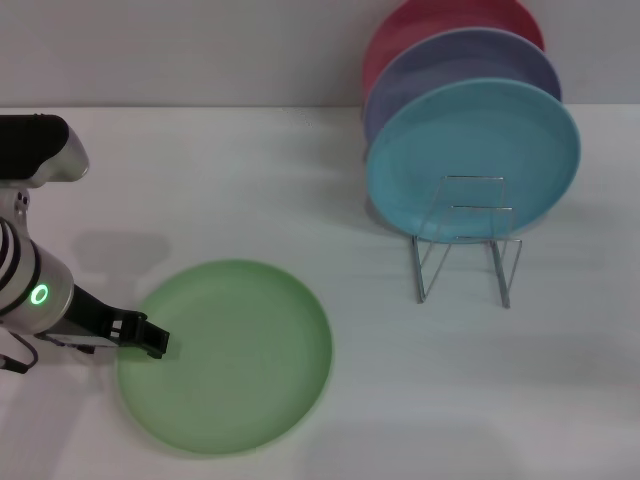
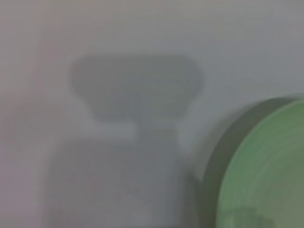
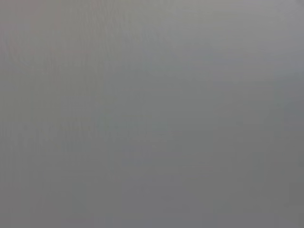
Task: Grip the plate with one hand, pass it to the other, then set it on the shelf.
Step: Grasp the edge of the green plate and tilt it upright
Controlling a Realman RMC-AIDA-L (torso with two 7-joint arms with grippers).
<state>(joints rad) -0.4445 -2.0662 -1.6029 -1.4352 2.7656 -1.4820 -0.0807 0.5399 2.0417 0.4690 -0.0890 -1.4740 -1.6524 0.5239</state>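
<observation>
The light-green plate (image 1: 232, 355) lies flat on the white table, at the front left in the head view. My left gripper (image 1: 150, 340), black and on a forearm with a green light ring, sits at the plate's left rim, its tip just over the edge. The left wrist view shows part of the plate (image 2: 266, 171) and the gripper's shadow on the table. The silver wire shelf (image 1: 468, 245) stands at the back right, its front slots bare. My right gripper is out of view, and the right wrist view shows only plain grey.
Three plates stand upright in the back of the shelf: a turquoise-blue plate (image 1: 470, 155) in front, a lavender plate (image 1: 450, 60) behind it, and a red plate (image 1: 430, 20) at the rear. White table (image 1: 250, 180) stretches between the green plate and the shelf.
</observation>
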